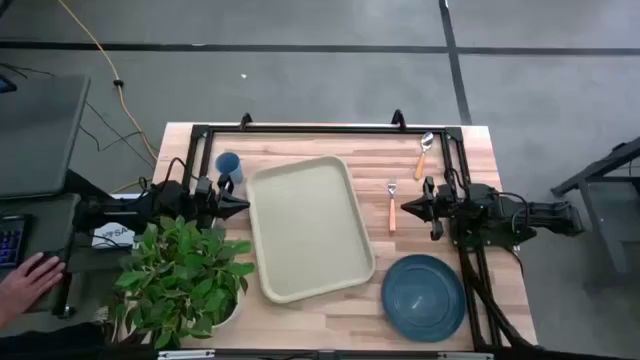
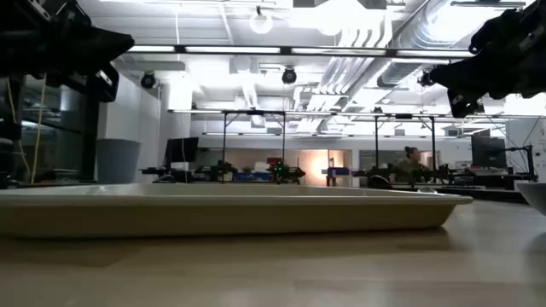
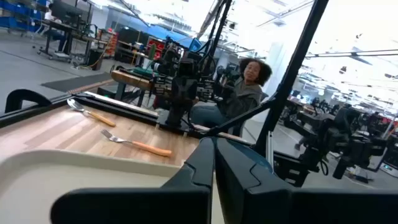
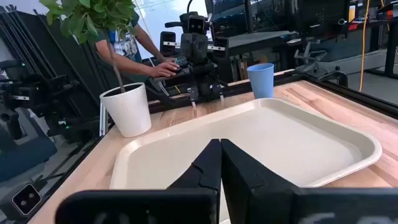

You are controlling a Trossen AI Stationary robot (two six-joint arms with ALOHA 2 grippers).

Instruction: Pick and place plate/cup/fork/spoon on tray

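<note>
The beige tray point(image 1: 308, 228) lies flat in the middle of the table, with nothing on it. The light-blue cup point(image 1: 228, 165) stands upright at the far left, beside my left gripper point(image 1: 243, 204), which is shut and hovers at the tray's left edge. The fork point(image 1: 392, 206) and the spoon point(image 1: 424, 153) lie flat on the wood right of the tray. The dark plate point(image 1: 423, 297) lies at the near right. My right gripper point(image 1: 403, 208) is shut and hovers just right of the fork.
A potted plant in a white pot point(image 1: 183, 282) stands at the near left corner, close to my left arm. A black frame point(image 1: 330, 128) runs along the table's far edge. A person's hand point(image 1: 28, 280) rests left of the table. Another person point(image 3: 239, 93) sits beyond the right side.
</note>
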